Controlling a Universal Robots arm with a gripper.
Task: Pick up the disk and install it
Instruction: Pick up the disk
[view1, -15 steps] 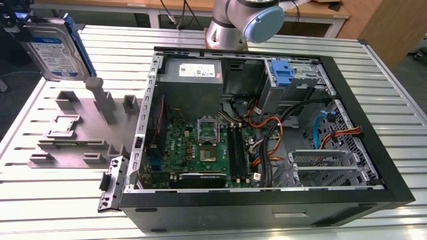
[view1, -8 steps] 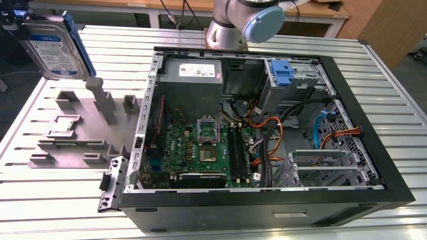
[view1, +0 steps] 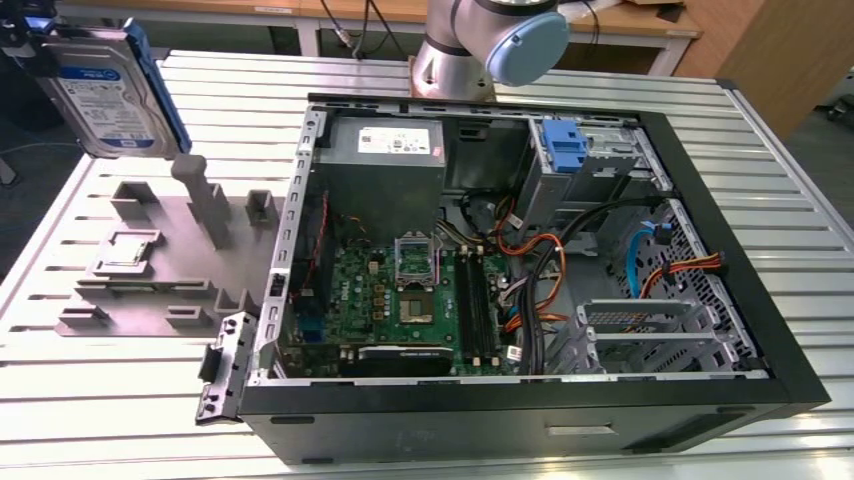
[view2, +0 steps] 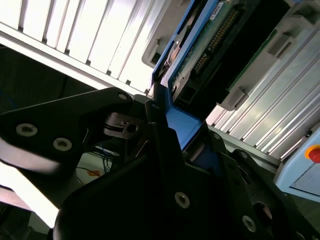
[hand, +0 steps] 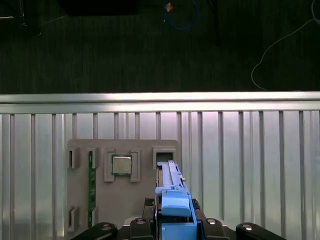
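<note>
Far out from the computer case (view1: 534, 420), on the exterior view's left – the disk (view1: 110, 95) hangs on edge in the air, label face toward the camera, clear of the desk (view1: 107, 400) and well apart from the case's open side. The gripper (hand: 172, 210) is clamped on it: in both wrist views black fingers (view2: 160, 130) sit tight against the blue carrier (view2: 182, 127), one each side, with no gap showing. Between the disk and the case, a grey fixture tray (view1: 160, 250) lies flat on the desk just beside the case wall. The first wrist view looks down on it, with a processor chip (hand: 121, 164) and a memory stick (hand: 91, 180) in their pockets. Inside the case is the motherboard (view1: 414, 290). Further toward the exterior view's right, in the case's far corner, the metal drive cage (view1: 627, 150) carries a bare blue bracket (view1: 567, 145). The arm (view1: 494, 40) rises just behind the case's far wall. Handling, by judgement: a stiff slab, likely dense for its size, so it may swing or slip if held only at one end. The metal faces look smooth and would give poor purchase. The green circuit board (view2: 220, 35) on its underside is exposed and should not take finger pressure, and the unit likely dislikes knocks. The plastic carrier is the sensible hold – across its narrow thickness, as now – though plastic may flex a little under a hard squeeze. Not yet installed; the disk is nowhere near the cage.
</note>
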